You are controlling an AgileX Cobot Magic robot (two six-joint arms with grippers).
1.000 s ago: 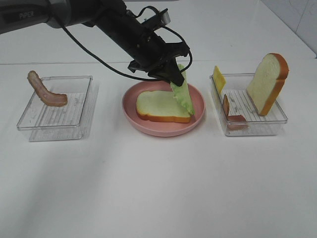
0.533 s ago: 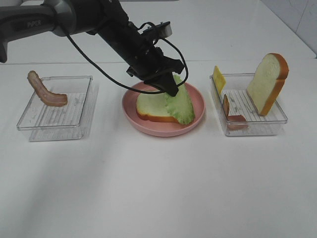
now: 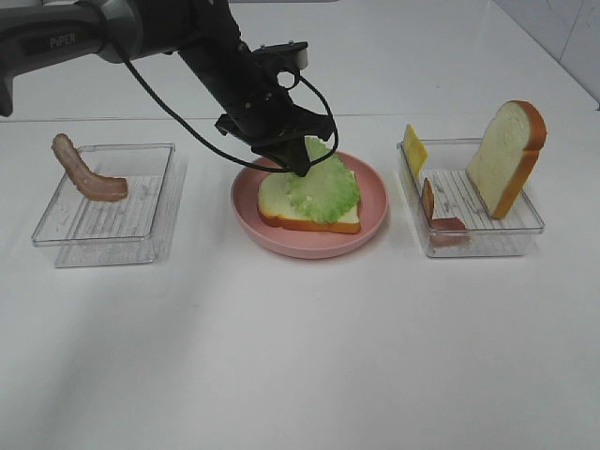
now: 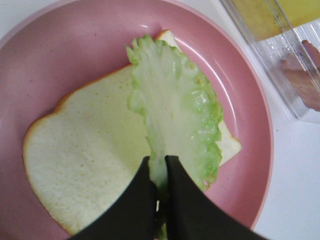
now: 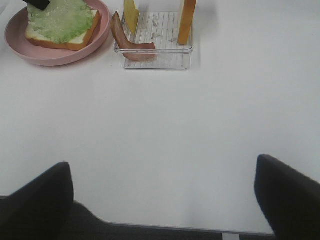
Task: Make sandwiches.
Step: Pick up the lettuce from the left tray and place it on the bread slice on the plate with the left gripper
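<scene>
A white bread slice (image 3: 314,217) lies on the round pink plate (image 3: 375,208). A green lettuce leaf (image 3: 322,186) is draped over it, its far edge still held up. My left gripper (image 3: 292,167) is shut on the leaf's far edge, just above the plate; the left wrist view shows its fingertips (image 4: 145,176) pinching the lettuce (image 4: 175,105) over the bread (image 4: 85,150). A bacon strip (image 3: 86,171) leans in the left tray. The right tray holds a cheese slice (image 3: 413,150), a bacon strip (image 3: 429,202) and an upright bread slice (image 3: 507,157). My right gripper (image 5: 165,200) is open and empty, over bare table.
The clear left tray (image 3: 103,220) stands left of the plate and the clear right tray (image 3: 478,230) to its right. The right wrist view shows the plate (image 5: 50,55) and the right tray (image 5: 160,57) far from the right gripper. White table lies in front.
The left gripper has lowered and moved left, laying the lettuce down from hanging edge-on at the plate's right side to leaning over the bread, its far edge still held up.
</scene>
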